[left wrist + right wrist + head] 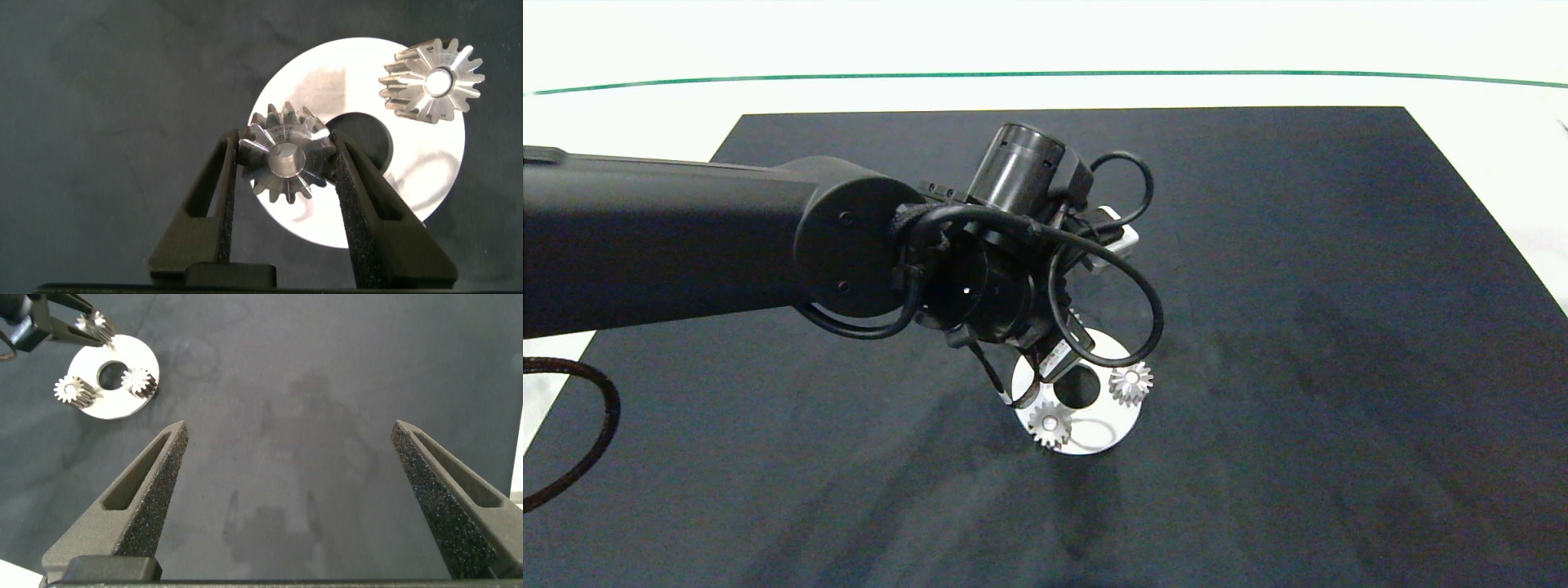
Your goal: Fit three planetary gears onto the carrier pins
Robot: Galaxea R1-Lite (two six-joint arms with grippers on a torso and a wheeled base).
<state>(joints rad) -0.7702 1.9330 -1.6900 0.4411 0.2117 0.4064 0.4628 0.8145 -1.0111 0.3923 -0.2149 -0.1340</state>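
Note:
The white disc (1098,434) lies on the black mat near the table's front. Two planetary gears (1131,382) (1049,425) sit on carrier pins at its right and front. One pin's pale top (441,79) shows in a gear's bore (431,79). My left gripper (286,159) is shut on the third gear (286,143), which it holds over the disc's (359,73) far-left rim beside the centre hole. The pin below it is hidden. The right wrist view shows the disc (110,404) far away, and the right gripper (290,429) open over bare mat.
The black mat (1298,327) covers most of the white table, whose far edge carries a green line (1045,75). The left arm (686,237) and its looping cables (1127,269) hang over the disc's far side. The right arm is outside the head view.

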